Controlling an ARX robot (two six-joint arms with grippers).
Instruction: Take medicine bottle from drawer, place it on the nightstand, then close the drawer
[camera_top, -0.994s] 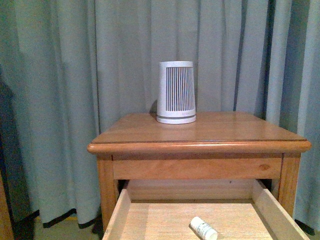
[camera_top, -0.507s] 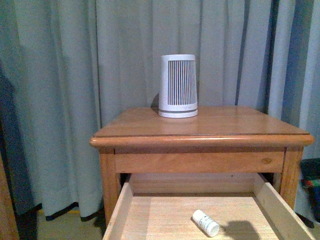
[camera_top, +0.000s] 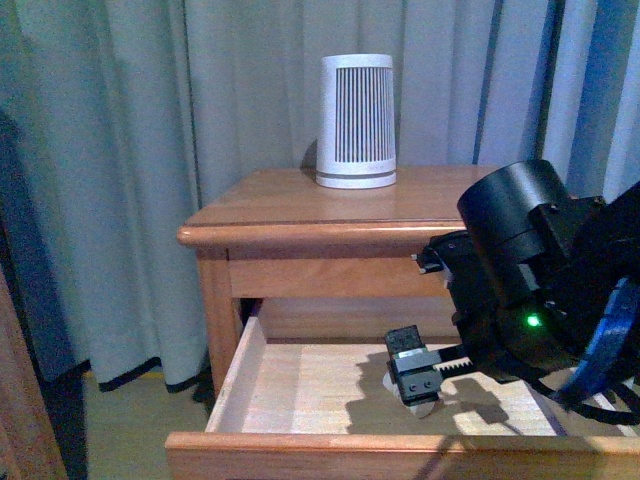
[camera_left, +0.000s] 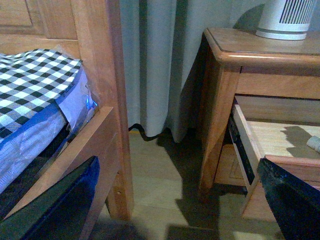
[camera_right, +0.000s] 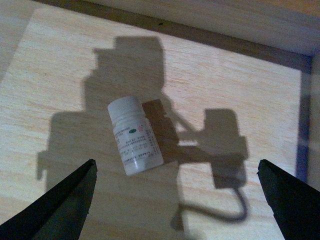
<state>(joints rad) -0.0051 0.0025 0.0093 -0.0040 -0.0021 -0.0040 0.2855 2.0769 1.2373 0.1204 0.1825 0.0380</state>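
The medicine bottle (camera_right: 134, 136) is a small white cylinder with a white cap and a printed label. It lies on its side on the pale wood floor of the open drawer (camera_right: 60, 65). My right gripper (camera_right: 177, 200) hangs open just above it, with its dark fingertips (camera_right: 65, 200) wide apart and the bottle ahead of the gap, untouched. In the front view the right gripper (camera_top: 425, 385) reaches into the drawer (camera_top: 400, 452) of the nightstand (camera_top: 290, 215) and hides most of the bottle. My left gripper (camera_left: 172, 210) is open and empty, low over the floor left of the nightstand (camera_left: 220, 125).
A ribbed white-grey tapered appliance (camera_top: 356, 120) stands at the back of the nightstand top. Grey curtains (camera_top: 150, 150) hang behind. A bed with a checked cover (camera_left: 35, 85) and a wooden frame (camera_left: 107, 100) stands left of the nightstand, with bare floor (camera_left: 160, 170) between them.
My right arm has come into the front view and reached into the open drawer over the bottle. The view has shifted, so the drawer's front edge now shows.
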